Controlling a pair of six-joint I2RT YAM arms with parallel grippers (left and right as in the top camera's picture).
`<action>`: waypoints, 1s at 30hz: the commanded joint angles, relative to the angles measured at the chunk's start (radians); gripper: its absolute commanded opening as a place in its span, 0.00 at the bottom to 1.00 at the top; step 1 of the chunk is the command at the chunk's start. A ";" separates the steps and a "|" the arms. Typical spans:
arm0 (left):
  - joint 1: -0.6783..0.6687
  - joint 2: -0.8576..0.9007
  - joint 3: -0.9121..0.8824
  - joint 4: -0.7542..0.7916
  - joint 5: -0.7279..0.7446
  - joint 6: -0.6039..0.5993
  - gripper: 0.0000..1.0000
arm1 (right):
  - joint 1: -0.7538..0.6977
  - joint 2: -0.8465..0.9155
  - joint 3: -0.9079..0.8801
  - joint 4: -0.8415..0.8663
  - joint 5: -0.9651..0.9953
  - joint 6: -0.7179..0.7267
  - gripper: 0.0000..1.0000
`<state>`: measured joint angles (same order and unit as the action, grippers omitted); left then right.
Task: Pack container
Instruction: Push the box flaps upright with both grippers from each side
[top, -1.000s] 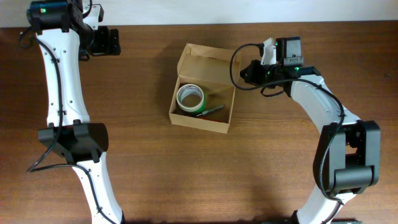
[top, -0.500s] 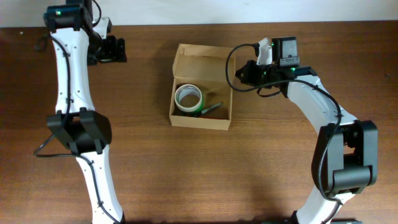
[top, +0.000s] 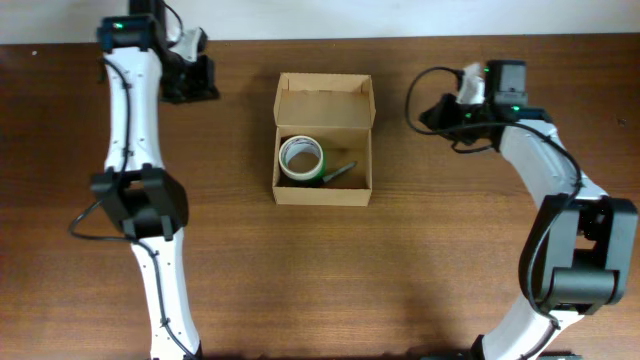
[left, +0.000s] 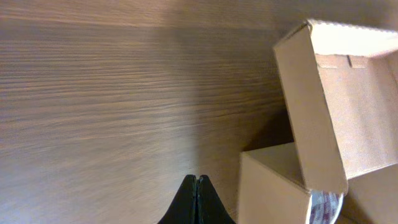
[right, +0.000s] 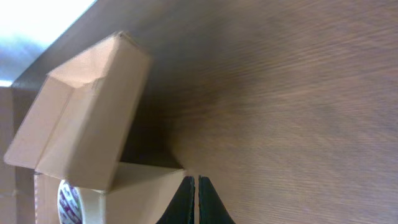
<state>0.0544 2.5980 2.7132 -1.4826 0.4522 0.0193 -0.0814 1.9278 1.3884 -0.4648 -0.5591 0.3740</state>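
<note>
The container (top: 323, 190), a tan cardboard box, stands open in the middle of the table with its flap lid (top: 324, 99) upright at the far side. Inside lie a tape roll (top: 302, 158) and a green pen (top: 340, 172). My left gripper (top: 212, 84) is shut and empty, left of the lid and apart from it. The left wrist view has its shut tips (left: 198, 180) over bare wood, with the lid (left: 320, 112) to the right. My right gripper (top: 428, 112) is shut and empty, to the right of the box. Its tips (right: 192, 180) hover about half a box width from the box.
Brown wooden table (top: 400, 260) all round the box. The table's far edge meets a white wall (top: 400, 15) close behind both grippers. Both arms reach in from the near side, left (top: 140, 200) and right (top: 570, 230).
The left arm swung right toward the box and its jaws closed. The right gripper drew back to the right, away from the lid. The box now sits square instead of turned.
</note>
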 joint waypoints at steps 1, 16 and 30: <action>-0.027 0.095 -0.004 0.014 0.180 -0.012 0.02 | 0.016 0.030 0.012 -0.019 -0.028 0.002 0.04; -0.042 0.221 -0.006 0.087 0.428 -0.031 0.02 | 0.037 0.246 0.012 0.117 -0.361 0.081 0.04; -0.042 0.230 -0.007 0.117 0.454 -0.080 0.02 | 0.101 0.286 0.012 0.389 -0.468 0.234 0.04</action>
<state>0.0086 2.8040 2.7110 -1.3708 0.8806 -0.0399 0.0051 2.1933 1.3895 -0.0845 -0.9955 0.5716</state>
